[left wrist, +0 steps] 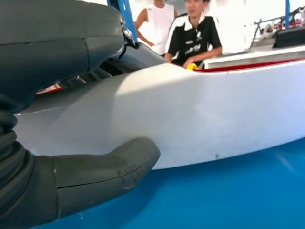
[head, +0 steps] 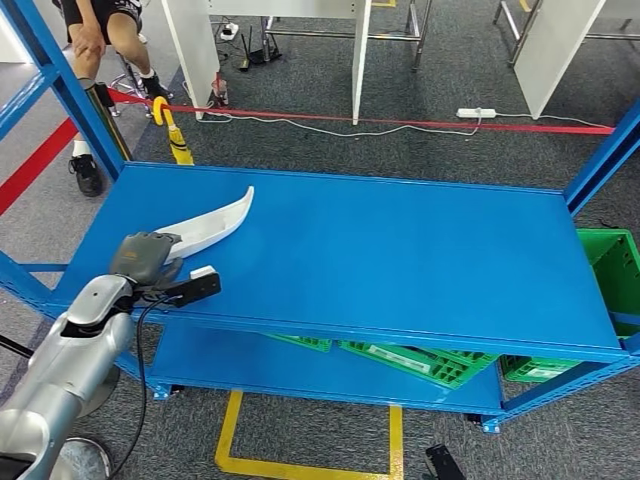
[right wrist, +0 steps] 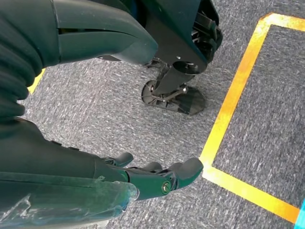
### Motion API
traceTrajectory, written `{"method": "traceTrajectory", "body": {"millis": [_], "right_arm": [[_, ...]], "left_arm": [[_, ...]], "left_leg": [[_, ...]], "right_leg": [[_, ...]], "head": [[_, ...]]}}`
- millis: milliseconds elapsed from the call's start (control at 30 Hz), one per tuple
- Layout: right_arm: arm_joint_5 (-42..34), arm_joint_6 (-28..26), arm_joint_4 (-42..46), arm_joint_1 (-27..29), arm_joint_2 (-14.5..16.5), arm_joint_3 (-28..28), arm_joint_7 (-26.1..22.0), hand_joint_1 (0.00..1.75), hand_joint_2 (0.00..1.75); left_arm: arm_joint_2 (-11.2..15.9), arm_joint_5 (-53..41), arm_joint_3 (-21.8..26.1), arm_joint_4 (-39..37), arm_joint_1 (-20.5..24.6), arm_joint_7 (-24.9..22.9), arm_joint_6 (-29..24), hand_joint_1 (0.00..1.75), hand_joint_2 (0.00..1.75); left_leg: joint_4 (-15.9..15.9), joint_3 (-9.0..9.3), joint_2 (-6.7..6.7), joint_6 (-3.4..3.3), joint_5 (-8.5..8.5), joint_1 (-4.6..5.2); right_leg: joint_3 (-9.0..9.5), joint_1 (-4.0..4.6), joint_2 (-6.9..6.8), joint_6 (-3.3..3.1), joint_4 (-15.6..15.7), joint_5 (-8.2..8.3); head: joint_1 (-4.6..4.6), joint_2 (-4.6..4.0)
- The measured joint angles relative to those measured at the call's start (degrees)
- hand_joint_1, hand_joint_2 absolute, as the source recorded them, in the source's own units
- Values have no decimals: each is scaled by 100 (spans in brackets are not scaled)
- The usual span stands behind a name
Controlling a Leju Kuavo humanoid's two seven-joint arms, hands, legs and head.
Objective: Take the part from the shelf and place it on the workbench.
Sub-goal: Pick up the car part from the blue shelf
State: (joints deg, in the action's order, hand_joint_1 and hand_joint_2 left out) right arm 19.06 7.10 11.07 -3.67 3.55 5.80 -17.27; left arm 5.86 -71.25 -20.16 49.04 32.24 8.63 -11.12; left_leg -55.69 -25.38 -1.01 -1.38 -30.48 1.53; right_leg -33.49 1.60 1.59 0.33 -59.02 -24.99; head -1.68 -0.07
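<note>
The white curved part (head: 215, 222) lies on the top board of the blue shelf (head: 392, 250), near its left end, with the pointed tip toward the far edge. The left hand (head: 143, 255) is at the near end of the part. In the left wrist view the thick thumb (left wrist: 107, 171) lies along one side of the white part (left wrist: 201, 114) and the rest of the hand covers the other side, so the hand grips the part, which is close to the blue board or on it.

The right hand (right wrist: 107, 176) hangs over the grey carpet, its fingers apart and holding nothing, near a yellow tape line (right wrist: 233, 95).

Green crates (head: 423, 360) lie under the top board. Behind the shelf a person (head: 98, 40) sits.
</note>
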Motion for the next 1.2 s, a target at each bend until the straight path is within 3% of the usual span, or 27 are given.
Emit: {"method": "traceTrajectory", "body": {"millis": [200, 367, 567, 733, 800, 900, 933, 967, 1033, 1100, 1133, 1200], "right_arm": [[-135, -34, -1, 71, -5, 45, -159, 0, 175], [-468, -15, 2, 139, -43, 262, -670, 0, 175], [-720, 375, 68, 156, -168, 579, -1754, 0, 175], [-726, 457, 144, 151, -242, 723, -2039, 0, 175], [-684, 393, 168, 143, -269, 761, -2079, 0, 175], [-612, 188, 193, 120, -293, 805, -2078, 0, 175], [-598, 133, 199, 116, -302, 825, -2079, 0, 175], [-590, 91, 208, 117, -307, 851, -2086, 0, 175], [-588, 51, 232, 117, -311, 910, -2117, 0, 175], [-592, 47, 249, 95, -301, 950, -2147, 0, 175], [-594, 38, 258, 83, -297, 963, -2159, 0, 175], [-600, -29, 274, 73, -293, 1001, -2193, 0, 175]], "left_arm": [[-292, -12, -107, 768, -433, -265, -260, 175, 175], [-476, -33, -318, 2430, -1497, -251, -692, 175, 175], [-546, -436, -624, 4120, -2874, -381, -1133, 175, 175], [-564, -524, -723, 4778, -3421, -395, -1298, 175, 175], [-595, -508, -724, 4917, -3569, -367, -1417, 175, 175], [-653, -364, -716, 5007, -3878, -271, -1713, 175, 175], [-663, -286, -713, 5014, -3985, -242, -1809, 175, 175], [-671, -199, -709, 5019, -4084, -215, -1901, 175, 175], [-690, -42, -699, 5028, -4246, -162, -2061, 175, 175], [-698, 41, -693, 5043, -4353, -120, -2152, 175, 175], [-697, 58, -691, 5054, -4395, -106, -2179, 175, 175], [-694, 82, -688, 5073, -4459, -96, -2259, 175, 175]], "left_leg": [[0, -3, 3, -1, -2, 1], [0, -6, 13, -10, -10, 11], [0, -14, 18, -35, -21, 42], [40, -21, 29, -130, 63, 42], [89, -22, 52, -167, 128, 0], [93, -30, 116, -178, 141, -17], [91, -25, 145, -173, 136, -21], [88, -17, 176, -162, 127, -29], [69, 16, 236, -113, 79, -50], [33, 21, 299, -44, 18, -36], [6, 14, 330, -16, -4, -19], [-32, -15, 399, 22, -13, 3]], "right_leg": [[-1, -3, 6, 1, 4, -1], [-3, -14, 17, 11, 16, -4], [-5, -47, 19, 49, 24, -2], [-30, -65, 6, 145, 35, 28], [-171, -62, -43, 198, -220, -144], [-656, -119, -105, 274, -1289, -596], [-769, -139, -111, 293, -1524, -618], [-792, -155, -121, 312, -1548, -526], [-536, -188, -210, 353, -961, -121], [-208, -162, -379, 351, -356, 104], [-134, -149, -426, 318, -212, 99], [-147, -136, -373, 205, -155, 49]], "head": [[1, 0], [1, 0], [0, 0], [0, 0], [29, 0], [63, 0], [63, 0], [66, 0], [69, 0], [93, 1], [93, 1], [79, 1]]}}
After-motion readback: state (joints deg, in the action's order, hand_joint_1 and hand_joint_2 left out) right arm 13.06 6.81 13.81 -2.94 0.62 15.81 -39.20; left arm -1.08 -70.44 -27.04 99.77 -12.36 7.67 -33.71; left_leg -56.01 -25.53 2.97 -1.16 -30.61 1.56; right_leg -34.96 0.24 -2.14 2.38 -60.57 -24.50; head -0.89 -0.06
